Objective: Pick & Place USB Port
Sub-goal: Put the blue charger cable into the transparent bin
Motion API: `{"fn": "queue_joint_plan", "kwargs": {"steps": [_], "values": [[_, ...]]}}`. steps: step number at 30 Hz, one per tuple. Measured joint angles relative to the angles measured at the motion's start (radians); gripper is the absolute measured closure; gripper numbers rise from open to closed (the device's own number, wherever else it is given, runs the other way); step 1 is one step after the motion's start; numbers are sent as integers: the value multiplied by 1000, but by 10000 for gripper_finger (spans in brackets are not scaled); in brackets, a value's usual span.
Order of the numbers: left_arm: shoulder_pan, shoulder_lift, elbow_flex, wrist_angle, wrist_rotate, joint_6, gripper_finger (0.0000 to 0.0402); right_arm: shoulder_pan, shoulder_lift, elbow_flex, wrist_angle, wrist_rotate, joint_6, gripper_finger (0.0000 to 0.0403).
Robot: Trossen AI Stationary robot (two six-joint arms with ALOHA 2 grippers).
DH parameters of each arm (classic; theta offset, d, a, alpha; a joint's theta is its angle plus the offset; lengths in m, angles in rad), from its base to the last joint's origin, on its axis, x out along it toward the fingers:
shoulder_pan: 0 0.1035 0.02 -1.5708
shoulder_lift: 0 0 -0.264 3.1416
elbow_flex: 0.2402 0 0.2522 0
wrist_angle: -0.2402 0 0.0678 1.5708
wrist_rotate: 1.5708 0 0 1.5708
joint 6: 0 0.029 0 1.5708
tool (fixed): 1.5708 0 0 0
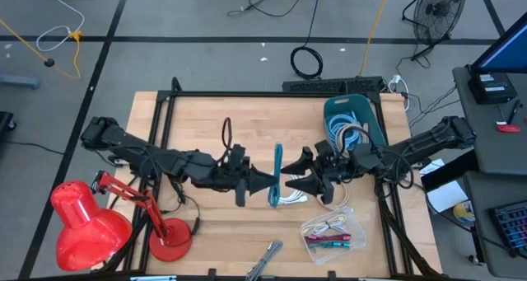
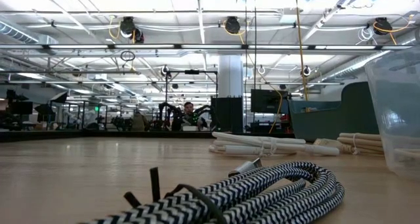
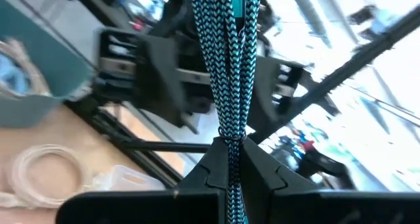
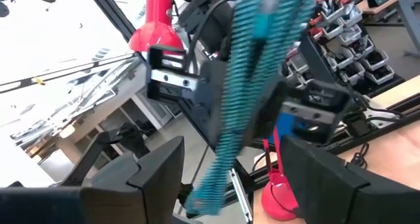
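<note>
1. Two end effectors meet at the middle of the high view. The left end effector [image 1: 262, 182] is pinched tight on the teal cable [image 1: 277, 175], lifted off the desk [image 1: 206, 124].
2. The right end effector [image 1: 290, 182] faces it with fingers spread wide, one on each side of the cable.
3. This looks like a hand-over. Next, the right one should close on the cable.
4. The cable is soft woven cord, folded into a long bundle. The teal bin [image 1: 356, 110], upper right, is smooth plastic.
</note>
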Motion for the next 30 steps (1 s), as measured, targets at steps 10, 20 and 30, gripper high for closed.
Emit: {"fn": "queue_joint_plan", "kwargs": {"steps": [10,20,30], "values": [[-6,1,0,6,25,-8,387,-16,0,0,11,2,-7,161],[10,28,1,1,46,-17,387,-23,33,0,119,2,-16,192],[38,27,1,18,76,-11,386,-23,61,0,150,2,-8,204]]}}
